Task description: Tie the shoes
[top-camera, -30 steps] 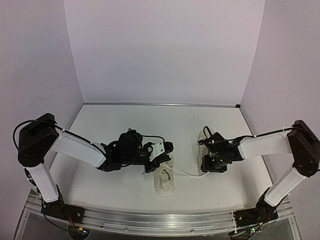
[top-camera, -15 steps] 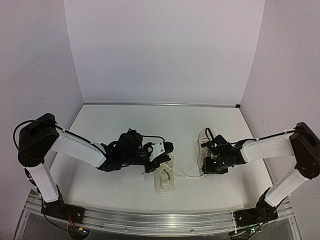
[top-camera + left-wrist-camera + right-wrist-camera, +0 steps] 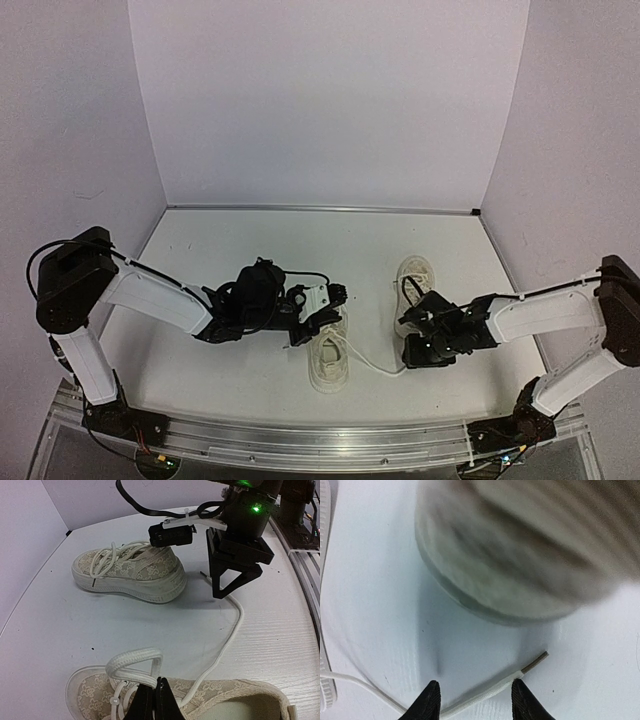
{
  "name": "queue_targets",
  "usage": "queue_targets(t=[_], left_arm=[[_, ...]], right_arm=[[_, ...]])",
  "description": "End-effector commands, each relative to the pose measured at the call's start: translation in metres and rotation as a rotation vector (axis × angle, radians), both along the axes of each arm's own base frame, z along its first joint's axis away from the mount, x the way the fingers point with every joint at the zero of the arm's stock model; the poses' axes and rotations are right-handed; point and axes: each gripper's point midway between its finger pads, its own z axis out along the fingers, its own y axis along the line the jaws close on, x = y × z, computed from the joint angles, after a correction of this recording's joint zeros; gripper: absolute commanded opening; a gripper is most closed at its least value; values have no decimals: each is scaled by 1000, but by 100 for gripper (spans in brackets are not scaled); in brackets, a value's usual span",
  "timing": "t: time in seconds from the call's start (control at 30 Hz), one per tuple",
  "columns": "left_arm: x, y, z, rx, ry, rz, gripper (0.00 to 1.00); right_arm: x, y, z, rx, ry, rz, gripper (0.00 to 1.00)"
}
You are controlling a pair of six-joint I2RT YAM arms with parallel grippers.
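Two cream lace-patterned sneakers lie on the white table. The near shoe (image 3: 329,358) sits at centre; in the left wrist view (image 3: 235,700) it fills the bottom. My left gripper (image 3: 157,687) is shut on a folded loop of its white lace (image 3: 131,662). The other lace end (image 3: 490,693) runs right across the table. My right gripper (image 3: 476,700) is open, its fingers straddling that lace near its tip (image 3: 535,661), just above the table. The second shoe (image 3: 415,285) stands behind the right gripper (image 3: 420,352); it shows in the left wrist view (image 3: 132,570) and blurred in the right wrist view (image 3: 520,545).
Lilac walls close the table at the back and both sides. A metal rail (image 3: 300,440) runs along the near edge. The right arm's black wrist (image 3: 240,535) with a green light stands beside the second shoe's heel.
My right gripper has moved toward the near edge, away from the second shoe, and now sits over the free lace end. The left gripper has stayed put on the loop.
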Motion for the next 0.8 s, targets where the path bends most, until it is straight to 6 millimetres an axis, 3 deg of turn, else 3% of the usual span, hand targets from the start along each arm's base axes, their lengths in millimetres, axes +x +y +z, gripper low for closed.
queue_targets(t=[0.0, 0.17, 0.33, 0.57, 0.77], left_arm=[[5, -9, 17, -57, -24, -1, 0], [5, -11, 16, -56, -21, -3, 0], [5, -12, 16, -56, -19, -5, 0], [5, -12, 16, -56, -17, -6, 0], [4, -11, 18, -60, -20, -8, 0]], right_arm=[[-21, -22, -1, -46, 53, -36, 45], [-11, -22, 14, -57, 1, -48, 43], [-6, -23, 1, -123, 14, -52, 43], [2, -3, -6, -65, 21, -43, 47], [9, 7, 10, -5, -12, -49, 50]])
